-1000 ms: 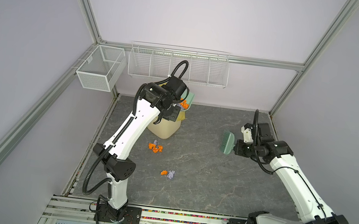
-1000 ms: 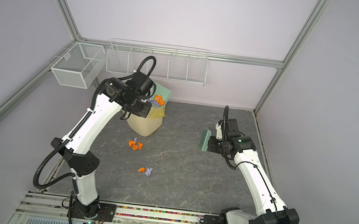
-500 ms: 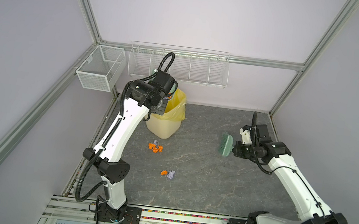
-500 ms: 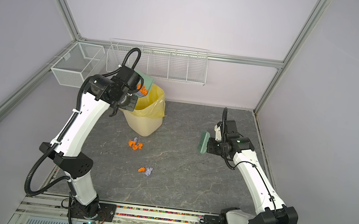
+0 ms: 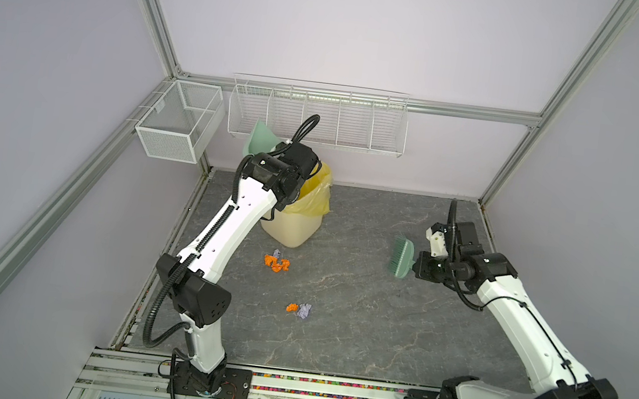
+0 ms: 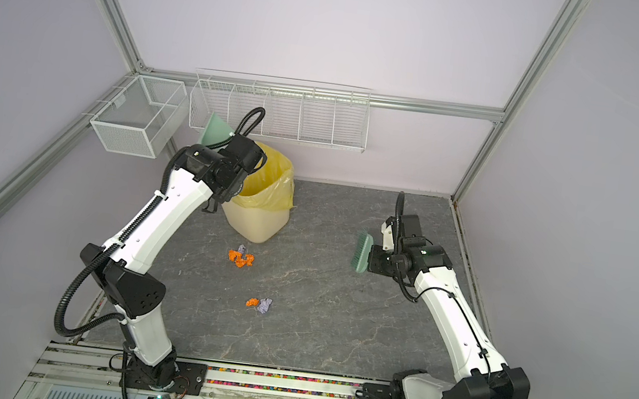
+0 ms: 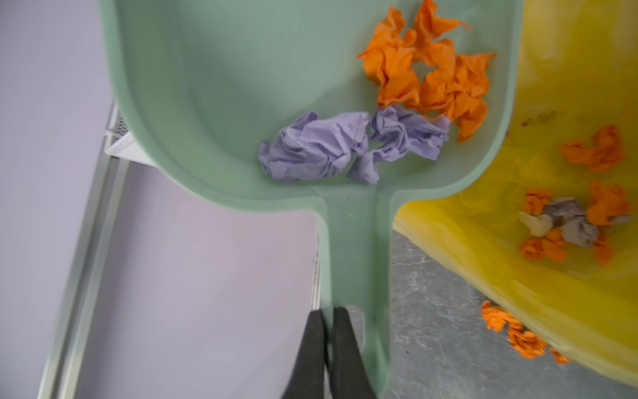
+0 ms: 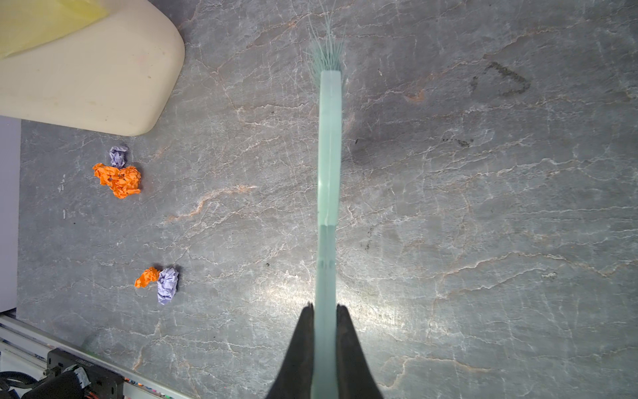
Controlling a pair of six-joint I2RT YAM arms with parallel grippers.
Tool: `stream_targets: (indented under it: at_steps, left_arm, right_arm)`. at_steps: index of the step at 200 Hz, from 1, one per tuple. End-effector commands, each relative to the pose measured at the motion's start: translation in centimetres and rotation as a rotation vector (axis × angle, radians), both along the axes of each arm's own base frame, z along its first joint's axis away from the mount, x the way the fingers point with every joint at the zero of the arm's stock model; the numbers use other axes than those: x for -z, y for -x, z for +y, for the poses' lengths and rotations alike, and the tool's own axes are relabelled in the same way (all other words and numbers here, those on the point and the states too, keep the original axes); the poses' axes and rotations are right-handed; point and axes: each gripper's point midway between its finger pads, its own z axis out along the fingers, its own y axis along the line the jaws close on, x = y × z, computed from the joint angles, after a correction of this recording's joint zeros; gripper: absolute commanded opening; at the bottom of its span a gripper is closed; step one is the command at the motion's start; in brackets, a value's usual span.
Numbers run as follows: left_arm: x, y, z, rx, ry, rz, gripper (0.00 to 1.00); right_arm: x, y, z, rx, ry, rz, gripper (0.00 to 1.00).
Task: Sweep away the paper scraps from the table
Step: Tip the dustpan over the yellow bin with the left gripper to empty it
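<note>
1. Swung the dustpan [image 5: 260, 140] off from above the bin [image 5: 297, 231] within the last second. Now raised mouth-up at the table's [image 5: 359, 298] far left corner, beside the bin's far left rim.
2. Gripped by the left gripper [image 7: 327, 312], fingers pressed almost together on the side wall of the pan's handle.
3. Carries its load still: orange and lavender paper scraps [image 7: 397, 103] heaped at the handle end, none tipped out. More already down in the yellow liner [image 7: 569, 221].
4. Probably means no emptying on this pass; calls for a swing back over the liner and a mouth-down tilt.
5. Leaves two clusters on the table: one [image 5: 276, 263] just in front of the bin, another [image 5: 299, 309] nearer the front edge, both left of the middle.
6. Keeps the brush [image 8: 329, 155] clamped by its handle in the right gripper [image 8: 325, 311], near the right edge, shifted only slightly, well apart from both clusters.
</note>
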Motion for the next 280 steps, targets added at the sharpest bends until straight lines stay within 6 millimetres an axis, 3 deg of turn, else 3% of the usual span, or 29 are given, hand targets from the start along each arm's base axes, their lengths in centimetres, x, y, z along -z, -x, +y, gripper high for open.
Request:
stream_targets:
  at_steps: [1,51,85,110,124,170,222,257,280]
  left_arm:
    - [-2.3,-0.3,1.4,-0.044,-0.145,-0.090,0.00]
    - [-3.1,-0.4,0.6,-0.041,-0.342,-0.129,0.00]
    - [-3.5,-0.3,0.1,-0.011,-0.369,-0.130,0.00]
    - [-3.2,-0.5,-0.6,-0.054,-0.594,-0.116,0.00]
    - [-2.1,-1.1,-0.8,-0.065,-0.656,-0.080,0.00]
    - [-3.5,-1.1,-1.1,-0.056,-0.615,-0.124,0.00]
    - [-1.3,-1.1,-1.6,-0.003,-0.618,-0.091,0.00]
    - [-1.7,-0.9,-1.5,0.002,-0.581,-0.104,0.00]
    - [-1.7,-0.7,-1.7,0.040,-0.465,-0.118,0.00]
  right_arm:
    - [-0.1,-0.1,-0.2,-0.002,0.010,-0.026,0.07]
    - [0.8,-0.5,0.4,-0.015,-0.012,0.002,0.07]
    - [1.1,-0.5,0.5,-0.012,-0.020,0.003,0.07]
    - [0.9,-0.5,0.3,-0.008,-0.015,-0.006,0.07]
    - [0.8,-0.5,0.2,-0.005,-0.006,-0.011,0.07]
    - [1.1,-0.8,0.4,-0.013,-0.012,-0.004,0.07]
    - [0.7,-0.5,0.4,-0.006,-0.026,-0.013,0.07]
    - [0.4,-0.5,0.1,-0.001,-0.007,-0.018,0.07]
    - [0.6,-0.7,0.3,-0.005,-0.011,-0.010,0.07]
